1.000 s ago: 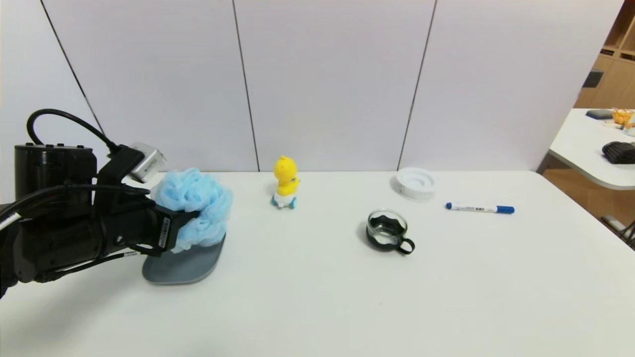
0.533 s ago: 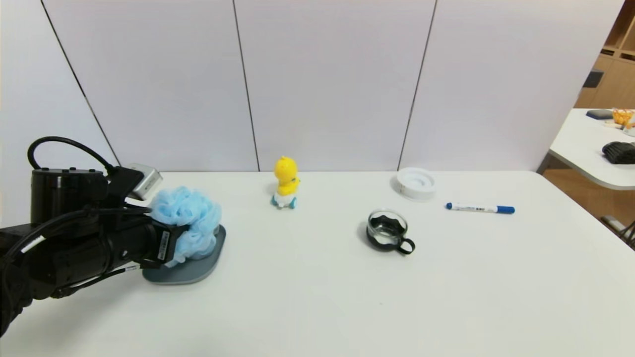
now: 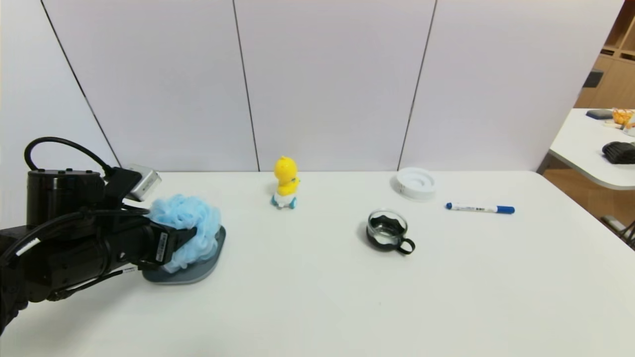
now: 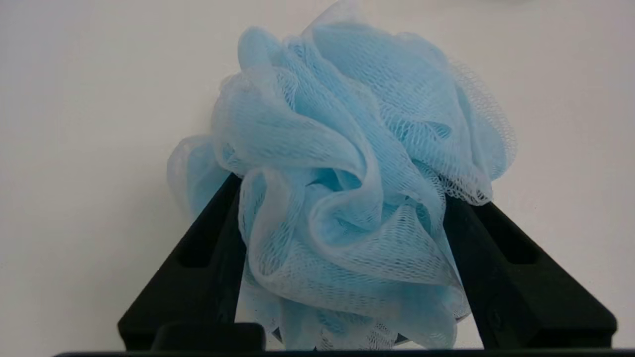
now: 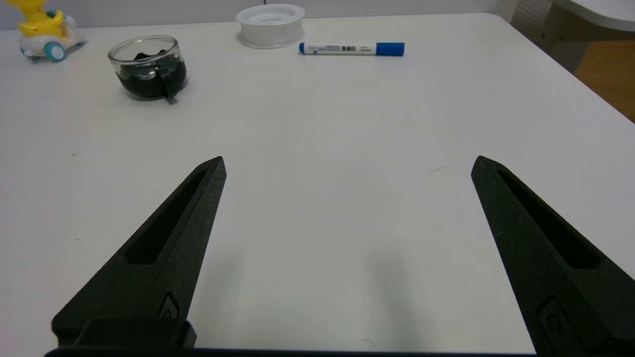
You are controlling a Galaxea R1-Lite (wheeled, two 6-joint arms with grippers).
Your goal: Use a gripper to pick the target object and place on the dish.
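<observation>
The light blue mesh bath pouf [image 3: 191,223] rests on the dark grey dish [image 3: 208,263] at the table's left side. My left gripper [image 3: 186,239] reaches in from the left, low over the dish. In the left wrist view the pouf [image 4: 347,173] fills the gap between the two black fingers [image 4: 208,258], which stand wide apart, their tips hidden behind the ruffles. The gripper [image 4: 342,183] is open around the pouf. My right gripper [image 5: 347,163] hangs open over bare table with nothing between its fingers; it does not show in the head view.
A yellow duck toy [image 3: 285,182] stands at the back middle. A glass cup with a black handle [image 3: 388,230], a white ring-shaped disc [image 3: 415,183] and a blue marker [image 3: 479,208] lie to the right. Another table [image 3: 590,144] stands at the far right.
The left gripper came down with the pouf onto the dish. Its fingers have since spread, and the pouf has settled lower and wider on the dish.
</observation>
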